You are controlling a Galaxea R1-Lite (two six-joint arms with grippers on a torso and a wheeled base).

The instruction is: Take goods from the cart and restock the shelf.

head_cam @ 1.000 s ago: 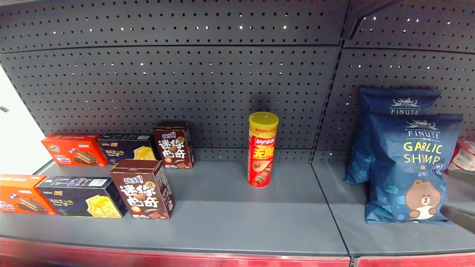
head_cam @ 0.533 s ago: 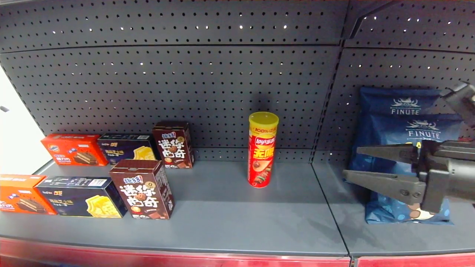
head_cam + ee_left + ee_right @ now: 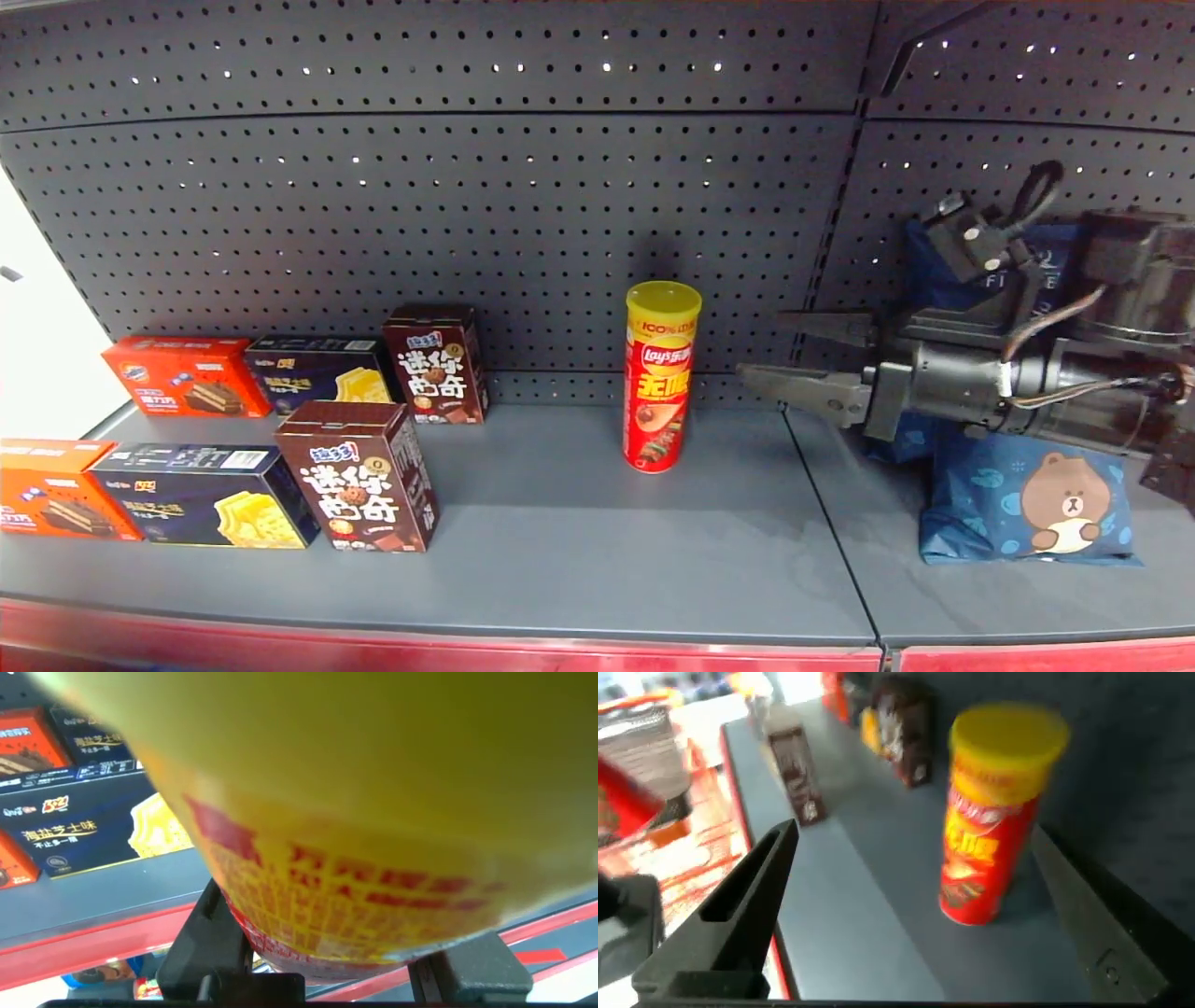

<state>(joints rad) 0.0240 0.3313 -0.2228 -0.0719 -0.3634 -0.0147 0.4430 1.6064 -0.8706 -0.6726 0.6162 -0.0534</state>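
The red chip can (image 3: 662,378) with its yellow lid stands upright mid-shelf, long axis vertical, close to the pegboard back wall (image 3: 467,215). It lies directly left of my right gripper (image 3: 761,347), the nearer arm, whose jaws are spread wide and levelled at the can's upper half, near but not touching. My left gripper (image 3: 341,957) clasps a yellow-and-red container (image 3: 374,793) out by the shelf's red front lip (image 3: 420,644). Bare shelf deck (image 3: 579,551) runs from the can left to the brown boxes (image 3: 359,476). Blue snack bags (image 3: 1027,495) sit under my right arm
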